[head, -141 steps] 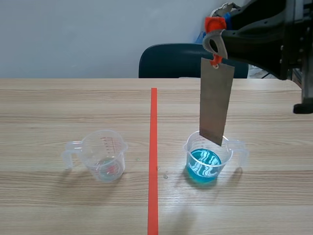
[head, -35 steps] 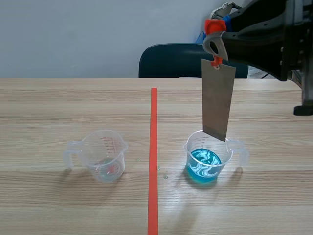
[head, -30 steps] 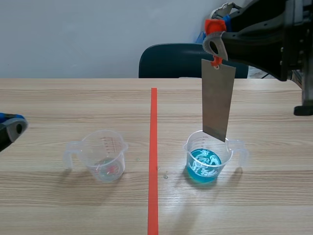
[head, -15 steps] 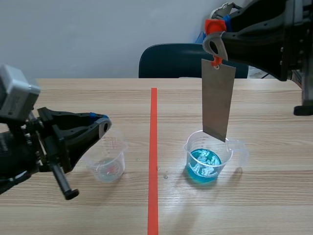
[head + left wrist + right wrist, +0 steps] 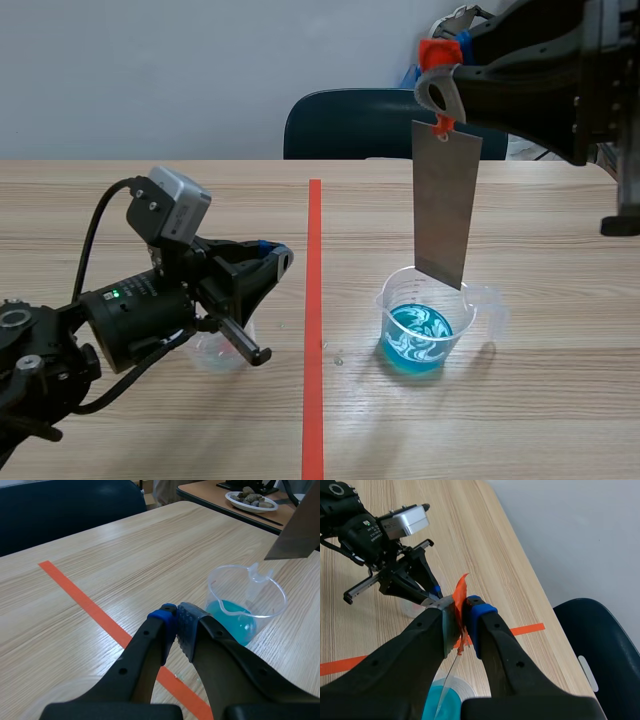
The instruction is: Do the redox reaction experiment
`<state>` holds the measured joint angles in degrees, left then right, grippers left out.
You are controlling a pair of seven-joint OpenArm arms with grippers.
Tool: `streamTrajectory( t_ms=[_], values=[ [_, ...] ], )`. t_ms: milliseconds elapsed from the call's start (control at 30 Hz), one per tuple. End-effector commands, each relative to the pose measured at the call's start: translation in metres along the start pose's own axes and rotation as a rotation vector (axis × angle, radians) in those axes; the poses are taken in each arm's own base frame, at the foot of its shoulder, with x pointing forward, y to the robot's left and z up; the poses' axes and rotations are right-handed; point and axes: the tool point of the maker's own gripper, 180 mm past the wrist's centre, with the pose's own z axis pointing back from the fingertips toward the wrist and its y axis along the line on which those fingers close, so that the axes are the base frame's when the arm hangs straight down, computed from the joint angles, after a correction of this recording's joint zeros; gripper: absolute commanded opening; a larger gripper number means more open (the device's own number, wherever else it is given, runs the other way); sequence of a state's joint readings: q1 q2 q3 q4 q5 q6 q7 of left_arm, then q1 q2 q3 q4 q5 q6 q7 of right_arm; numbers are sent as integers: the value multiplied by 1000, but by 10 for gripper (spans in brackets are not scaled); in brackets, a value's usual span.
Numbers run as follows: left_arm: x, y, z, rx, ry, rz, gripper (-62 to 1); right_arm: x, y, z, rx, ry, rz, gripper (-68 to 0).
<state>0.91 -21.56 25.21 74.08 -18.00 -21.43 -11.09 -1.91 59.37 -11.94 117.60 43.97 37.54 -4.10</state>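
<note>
Strip [image 5: 443,205] in my right claw [image 5: 459,605] was dull grey metal, smooth, matt. Right beaker [image 5: 468,318]: clear, glossy plastic. Table [image 5: 540,420] showed pale wood grain, low sheen. Claw fingers looked matt black.

- Wall [image 5: 150,70]: plain, pale blue-grey, evenly lit; fills the upper band of the scene view.
- Chair [image 5: 350,125]: dark blue with a rounded back; upper centre, behind the table's far edge.
- Table [image 5: 520,430]: light wood, grain running across; fills the lower two thirds.
- Tape line [image 5: 314,300]: orange-red; runs down the table's middle to the lower edge.
- Second table [image 5: 200,489]: wood top with a dark edge; upper right of the left wrist view. It bears a white dish [image 5: 232,499] of brownish lumps.
</note>
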Motion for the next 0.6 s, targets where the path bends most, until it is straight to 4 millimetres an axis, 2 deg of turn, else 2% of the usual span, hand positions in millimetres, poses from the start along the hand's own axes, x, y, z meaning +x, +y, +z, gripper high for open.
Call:
streamTrajectory(
  t_ms=[0, 300, 567],
  values=[
    [13, -5, -7, -16, -45, -3, -582, 8, -6, 2, -15, -25, 15, -669],
    [19, -32, -28, -86, -60, 11, -582, 8, -6, 2, -15, -24, 15, -669],
    [21, -51, -37, -131, -64, 28, -582, 8, -6, 2, -15, -24, 15, -669]
  ],
)
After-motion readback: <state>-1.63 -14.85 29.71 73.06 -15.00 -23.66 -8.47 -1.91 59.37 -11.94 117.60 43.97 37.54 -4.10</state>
